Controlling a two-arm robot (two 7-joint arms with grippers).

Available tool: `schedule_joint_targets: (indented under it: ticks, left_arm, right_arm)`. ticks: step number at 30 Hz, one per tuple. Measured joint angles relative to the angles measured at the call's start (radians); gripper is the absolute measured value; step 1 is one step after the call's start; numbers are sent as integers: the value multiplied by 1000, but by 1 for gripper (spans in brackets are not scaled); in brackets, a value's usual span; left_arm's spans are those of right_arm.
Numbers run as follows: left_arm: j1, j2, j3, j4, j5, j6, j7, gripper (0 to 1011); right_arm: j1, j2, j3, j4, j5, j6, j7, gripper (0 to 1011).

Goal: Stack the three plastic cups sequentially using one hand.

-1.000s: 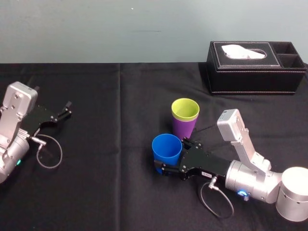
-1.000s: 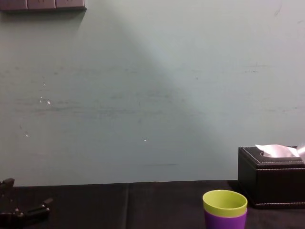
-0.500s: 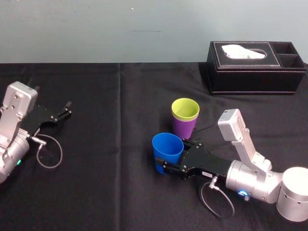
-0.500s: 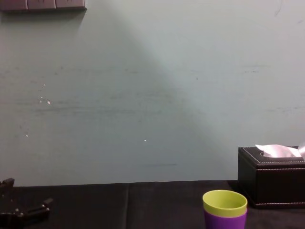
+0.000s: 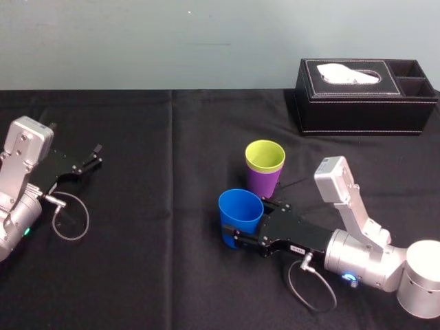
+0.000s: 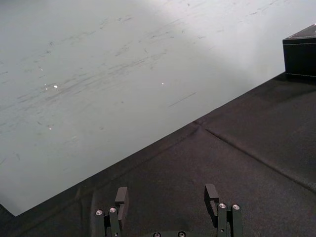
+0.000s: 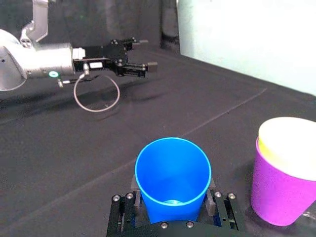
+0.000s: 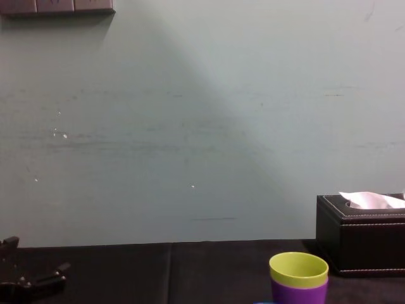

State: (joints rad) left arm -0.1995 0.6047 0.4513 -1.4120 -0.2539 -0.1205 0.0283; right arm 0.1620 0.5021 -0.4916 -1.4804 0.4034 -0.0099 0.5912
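Blue tapered plastic cup: plain bright blue throughout. Lime green plastic cup: plain yellow-green. Purple plastic cup: plain violet. Right tool and left tool: matt black; arm housings finished in silver-grey. Rectangular black tissue box: edged with pale stitching; white tissue noted. Tabletop covered in plain black cloth. Wall painted pale grey-green.

In the chest view I saw just the top of the purple cup; the bottom edge cut off the rest. The green cup sat deep inside it, so I saw little but its rim. The right gripper gripped the blue cup and hid its lower part. The box ran off the chest view's right edge.
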Motion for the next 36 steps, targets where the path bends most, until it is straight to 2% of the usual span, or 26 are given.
schedule_joint_targets:
  ticks: [3, 5, 8, 12, 19, 22, 25, 31, 36]
  left_arm:
    - [0, 0, 0, 0, 0, 0, 0, 1011]
    - [0, 0, 0, 0, 0, 0, 0, 1011]
    - [0, 0, 0, 0, 0, 0, 0, 1011]
    - [0, 0, 0, 0, 0, 0, 0, 1011]
    - [0, 0, 0, 0, 0, 0, 0, 1011]
    - [0, 0, 0, 0, 0, 0, 0, 1011]
    - [0, 0, 0, 0, 0, 0, 0, 1011]
    - [0, 0, 0, 0, 0, 0, 0, 1011]
    - [0, 0, 0, 0, 0, 0, 0, 1011]
  right_arm:
    - [-13, 10, 8, -30, 3, 8, -14, 722]
    - [-32, 25, 19, -81, 7, 33, -36, 723]
    - [-59, 50, 41, -161, 18, 88, -71, 723]
    - [-90, 92, 80, -282, 48, 197, -123, 723]
    - [-105, 145, 127, -414, 99, 324, -168, 723]
    - [-106, 160, 150, -448, 129, 360, -184, 723]
    - [-105, 170, 168, -465, 143, 370, -205, 723]
    - [-89, 175, 184, -463, 154, 364, -227, 723]
    - [-47, 162, 177, -426, 146, 350, -241, 723]
